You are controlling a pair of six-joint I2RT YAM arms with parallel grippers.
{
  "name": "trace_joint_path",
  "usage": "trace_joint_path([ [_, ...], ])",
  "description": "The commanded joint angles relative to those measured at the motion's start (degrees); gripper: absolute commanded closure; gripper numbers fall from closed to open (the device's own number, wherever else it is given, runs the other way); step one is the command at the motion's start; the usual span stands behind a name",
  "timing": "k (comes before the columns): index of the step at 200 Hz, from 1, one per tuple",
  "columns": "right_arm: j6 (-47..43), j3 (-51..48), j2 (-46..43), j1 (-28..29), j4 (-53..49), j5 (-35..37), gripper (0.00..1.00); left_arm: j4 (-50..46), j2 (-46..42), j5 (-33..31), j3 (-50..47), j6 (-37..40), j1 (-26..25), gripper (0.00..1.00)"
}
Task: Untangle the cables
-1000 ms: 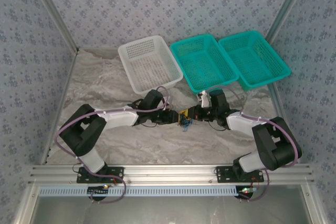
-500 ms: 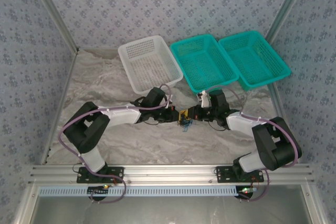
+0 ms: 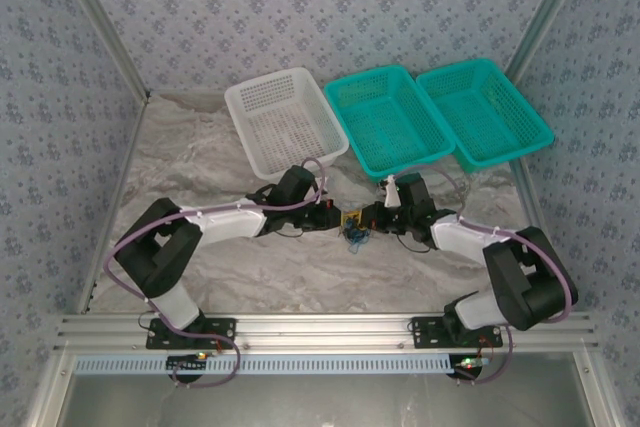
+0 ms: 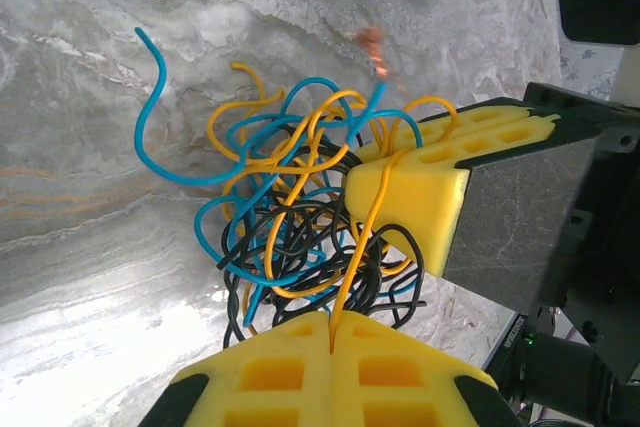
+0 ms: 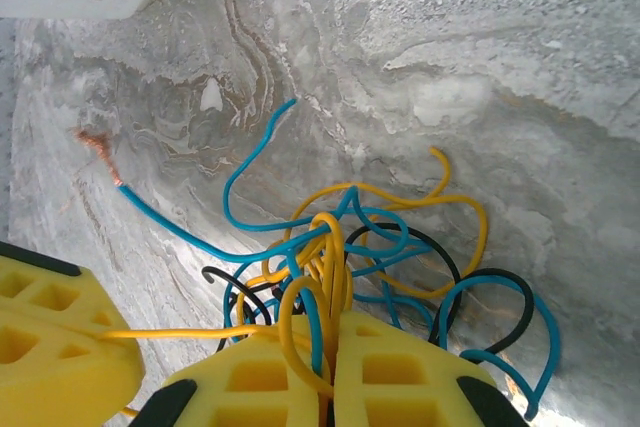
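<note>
The cables (image 3: 353, 234) hang in a small clump between the two grippers, near the middle of the bench (image 3: 200, 162) and just in front of the baskets. In the left wrist view the clump shows as looped, knotted yellow-orange, blue and black wires held above the marbled surface.

The left gripper (image 4: 330, 325) has its yellow pads pressed together on a single yellow-orange wire, which runs up from the seam into the tangle. The right gripper (image 5: 330, 329) is also closed, pinching a bunched fold of yellow-orange and blue strands. A taut yellow-orange wire stretches sideways from that gripper to the other one.

Loose ends stick out of the knot: one blue wire (image 5: 170, 217) reaches away to a bare copper tip (image 5: 97, 150), and another blue end curls upward in the left wrist view.

At the far side of the bench stand a white basket (image 3: 262, 97) and two teal baskets (image 3: 372, 82), side by side and well apart from the clump.
</note>
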Motion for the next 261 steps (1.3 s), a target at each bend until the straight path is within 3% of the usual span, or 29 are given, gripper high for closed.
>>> trace_joint_path([
  [1,0.98,0.52,-1.81,-0.98,-6.66,9.25,0.87,-3.37,-2.78,-1.83,-0.48,0.96,0.16,1.00],
  [35,-1.02,-0.07,-5.64,-0.50,-7.29,9.14,0.66,-4.30,-3.84,-3.34,0.41,1.51,0.15,1.00],
  [47,-2.76,0.11,-7.41,-0.32,-7.92,8.71,0.44,-4.59,-4.11,-3.71,0.88,1.56,0.21,1.00],
  [65,-5.52,1.17,-9.64,0.28,-10.08,8.62,0.25,-6.57,-3.88,-4.02,2.64,1.95,0.15,1.00],
  [72,-6.99,1.71,-10.47,0.79,-10.96,9.04,0.04,-8.27,-3.72,-4.35,4.03,2.48,0.12,1.00],
  [75,-7.58,1.91,-10.99,1.16,-11.31,9.48,0.00,-8.95,-3.69,-4.53,4.57,2.68,0.16,1.00],
  [120,-11.55,4.31,-11.45,5.52,-10.73,14.45,0.00,-13.34,-3.87,-7.03,8.35,3.31,0.06,1.00],
  [157,-11.42,5.60,-6.62,8.78,-3.20,15.41,0.00,-16.12,-1.87,-7.26,11.00,1.49,0.07,1.00],
  [213,-8.52,6.62,-1.32,11.32,-0.08,28.33,0.09,-16.15,-1.34,-7.54,11.18,0.69,0.08,1.00],
  [261,-13.05,4.25,1.65,10.72,5.64,22.85,0.16,-16.60,-1.61,-9.22,10.98,0.42,0.12,1.00],
])
